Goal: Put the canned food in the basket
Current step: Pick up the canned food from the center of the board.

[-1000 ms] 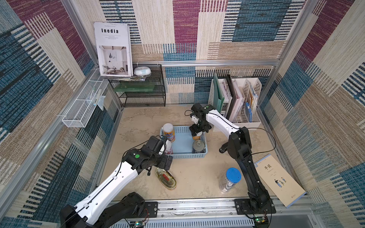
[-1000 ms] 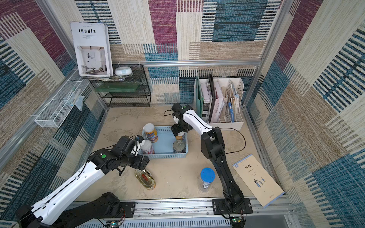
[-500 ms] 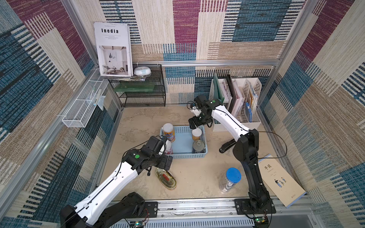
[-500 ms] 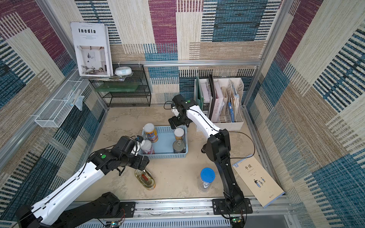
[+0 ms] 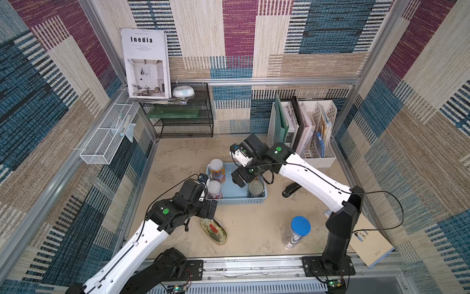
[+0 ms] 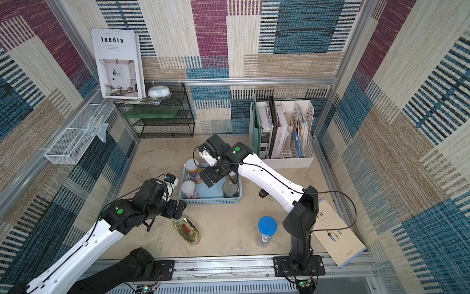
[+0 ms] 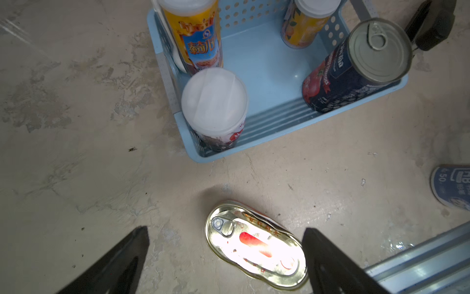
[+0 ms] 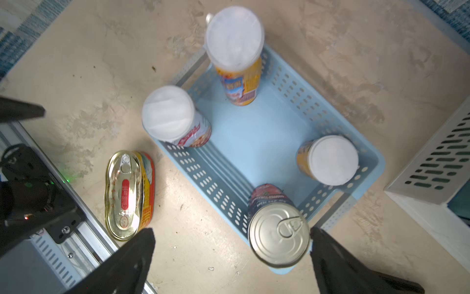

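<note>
Hovering over the basket (image 8: 211,183), right gripper (image 8: 231,230) largely hid the yellow can (image 8: 330,160) in both top views, jaws wide apart, empty, four cans (image 8: 178,122) stood inside, one per corner, one gold tin (image 7: 254,247) lay outside on table (image 7: 76,127), under left gripper (image 7: 225,229), also spread wide.

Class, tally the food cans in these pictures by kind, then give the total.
White-lidded cylinder cans: 3
Steel pull-tab can: 1
Flat oval gold tin: 1
Total: 5
</note>
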`<move>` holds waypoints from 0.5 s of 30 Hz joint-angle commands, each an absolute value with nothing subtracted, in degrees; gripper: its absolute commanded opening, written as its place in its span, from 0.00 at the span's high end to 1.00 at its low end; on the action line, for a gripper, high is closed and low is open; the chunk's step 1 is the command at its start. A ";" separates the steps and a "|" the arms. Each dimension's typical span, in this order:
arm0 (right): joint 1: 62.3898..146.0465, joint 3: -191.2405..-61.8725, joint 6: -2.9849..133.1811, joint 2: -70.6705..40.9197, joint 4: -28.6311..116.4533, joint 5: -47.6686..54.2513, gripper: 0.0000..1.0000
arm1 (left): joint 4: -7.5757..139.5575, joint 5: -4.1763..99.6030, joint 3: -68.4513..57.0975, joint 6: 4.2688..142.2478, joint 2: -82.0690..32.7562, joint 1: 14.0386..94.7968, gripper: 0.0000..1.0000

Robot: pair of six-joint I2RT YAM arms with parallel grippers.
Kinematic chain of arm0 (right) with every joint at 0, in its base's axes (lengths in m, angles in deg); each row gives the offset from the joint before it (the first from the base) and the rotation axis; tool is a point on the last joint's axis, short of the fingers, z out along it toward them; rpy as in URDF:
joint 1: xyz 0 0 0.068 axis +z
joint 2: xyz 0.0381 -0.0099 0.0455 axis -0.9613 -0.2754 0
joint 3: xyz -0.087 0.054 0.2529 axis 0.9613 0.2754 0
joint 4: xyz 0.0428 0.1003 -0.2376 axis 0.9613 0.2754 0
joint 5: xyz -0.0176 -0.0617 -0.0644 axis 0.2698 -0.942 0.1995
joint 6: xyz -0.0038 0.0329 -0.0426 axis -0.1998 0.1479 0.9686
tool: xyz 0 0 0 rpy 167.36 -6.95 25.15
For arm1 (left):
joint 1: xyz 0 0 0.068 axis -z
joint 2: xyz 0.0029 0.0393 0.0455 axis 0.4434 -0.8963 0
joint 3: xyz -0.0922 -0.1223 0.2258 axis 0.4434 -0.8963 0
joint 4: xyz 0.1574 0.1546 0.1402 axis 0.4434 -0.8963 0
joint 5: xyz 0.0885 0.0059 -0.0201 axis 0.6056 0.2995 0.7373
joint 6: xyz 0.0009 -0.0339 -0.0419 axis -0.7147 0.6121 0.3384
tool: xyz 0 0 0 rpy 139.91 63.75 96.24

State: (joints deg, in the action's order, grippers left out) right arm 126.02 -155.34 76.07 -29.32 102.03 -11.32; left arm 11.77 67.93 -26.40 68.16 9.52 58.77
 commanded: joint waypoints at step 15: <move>151.64 -134.46 56.98 -28.38 89.18 -18.68 0.01 | 11.23 80.01 -26.22 71.32 13.62 57.73 0.01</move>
State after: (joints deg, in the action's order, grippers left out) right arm 149.59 -133.83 61.16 -26.15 89.85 -17.53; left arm 11.72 77.22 -26.42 70.58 13.93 58.24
